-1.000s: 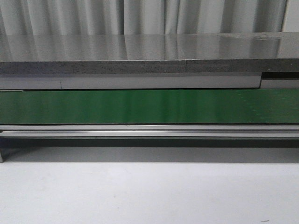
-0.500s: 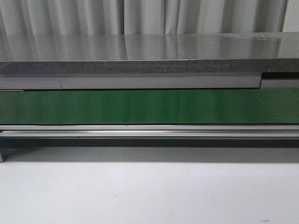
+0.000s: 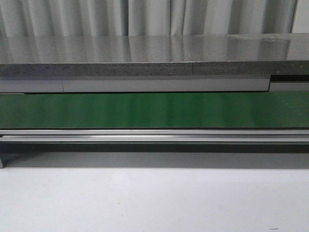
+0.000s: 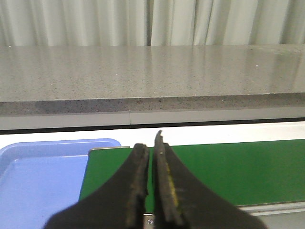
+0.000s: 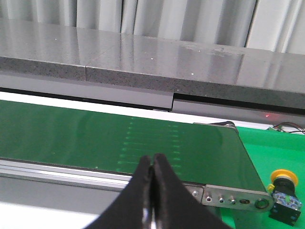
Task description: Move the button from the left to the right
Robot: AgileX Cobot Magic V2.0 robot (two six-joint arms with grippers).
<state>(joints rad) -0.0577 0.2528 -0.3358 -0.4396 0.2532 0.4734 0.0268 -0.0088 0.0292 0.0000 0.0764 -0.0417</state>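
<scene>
The button (image 5: pixel 284 190), a yellow-orange cap on a black boxy body, stands on a bright green surface just past the end of the conveyor, seen only in the right wrist view. My right gripper (image 5: pixel 152 160) is shut and empty, hanging over the near rail of the belt well short of the button. In the left wrist view my left gripper (image 4: pixel 151 143) is also shut with nothing between its fingers, above the other end of the green belt (image 4: pixel 214 167). Neither gripper nor the button appears in the front view.
The green conveyor belt (image 3: pixel 154 110) runs across the front view with a metal rail (image 3: pixel 154 135) along its near side. A grey stone counter (image 3: pixel 154 53) lies behind it. A blue tray (image 4: pixel 43 176) sits beside the belt's left end.
</scene>
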